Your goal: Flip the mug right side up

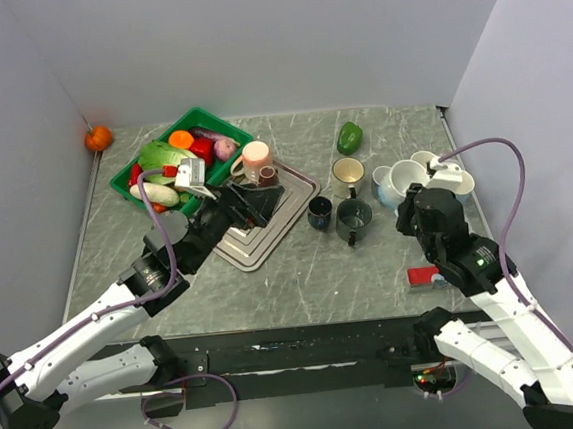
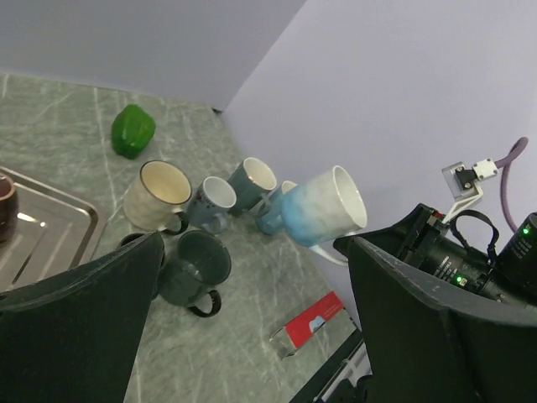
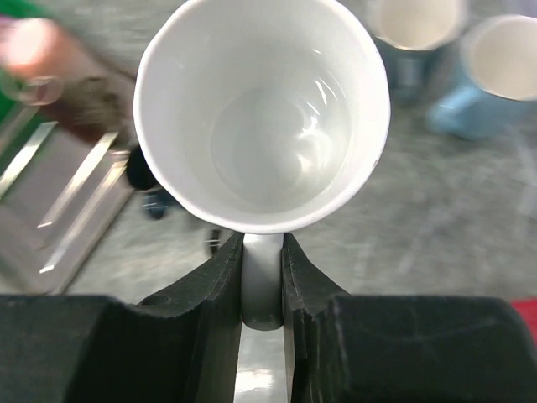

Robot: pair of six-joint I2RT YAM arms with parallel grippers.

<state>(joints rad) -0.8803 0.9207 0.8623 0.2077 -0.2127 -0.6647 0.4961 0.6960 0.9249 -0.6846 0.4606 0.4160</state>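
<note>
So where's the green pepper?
In the top view the green pepper sits near the back of the table, right of middle, just behind the cream mug.

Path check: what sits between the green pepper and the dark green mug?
A cream mug, upright, opening up; shown in the top view.

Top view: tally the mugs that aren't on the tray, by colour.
Cream mug: 1
Navy mug: 1
Dark green mug: 1
Blue-toned mugs: 4, including the white-blue mug in the right claw
Total: 7
</note>
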